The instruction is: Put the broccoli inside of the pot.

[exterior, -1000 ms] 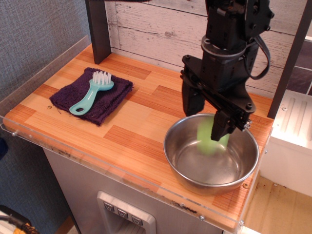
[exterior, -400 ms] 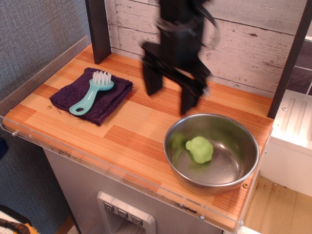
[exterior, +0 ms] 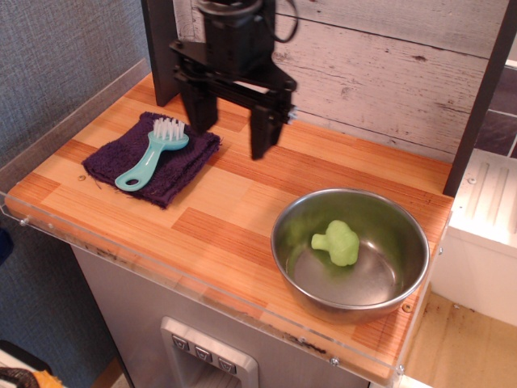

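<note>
Broccoli (exterior: 338, 243) lies on its side inside the pot (exterior: 300, 212), resting on the steel floor near the far wall, so the task looks done. Little risk left: the gripper (exterior: 229, 129) hangs over the counter just right of the teal-handled brush (exterior: 151, 153) and purple towel (exterior: 113, 156) (a low sweep could snag either). The pot sits near the counter's front right edge (exterior: 242, 301), so a bump from the arm could push it toward the drop. Claw: fingers spread wide apart, holding nothing, touching nothing as far as this view shows, well apart from the pot.
</note>
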You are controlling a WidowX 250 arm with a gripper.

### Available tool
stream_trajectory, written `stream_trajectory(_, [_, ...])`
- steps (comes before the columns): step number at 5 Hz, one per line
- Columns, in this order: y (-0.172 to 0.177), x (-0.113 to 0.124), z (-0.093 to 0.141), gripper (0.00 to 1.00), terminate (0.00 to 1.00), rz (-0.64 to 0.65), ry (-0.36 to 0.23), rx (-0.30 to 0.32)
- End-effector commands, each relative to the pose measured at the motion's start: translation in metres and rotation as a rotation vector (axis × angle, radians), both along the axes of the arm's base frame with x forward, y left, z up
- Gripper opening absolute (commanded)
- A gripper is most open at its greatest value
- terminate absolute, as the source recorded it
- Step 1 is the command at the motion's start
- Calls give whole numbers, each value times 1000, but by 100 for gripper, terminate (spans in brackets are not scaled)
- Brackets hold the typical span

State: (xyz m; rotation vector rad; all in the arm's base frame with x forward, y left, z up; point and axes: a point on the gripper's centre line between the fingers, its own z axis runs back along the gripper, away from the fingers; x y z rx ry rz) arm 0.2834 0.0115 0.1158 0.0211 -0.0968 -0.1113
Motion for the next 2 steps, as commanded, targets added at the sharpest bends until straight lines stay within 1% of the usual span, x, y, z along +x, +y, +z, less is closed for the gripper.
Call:
stream_trajectory(1, [6, -5, 8, 100, 0, -46, 0, -13])
stream_trajectory(2, [6, -5, 8, 100, 100, -46, 0, -13])
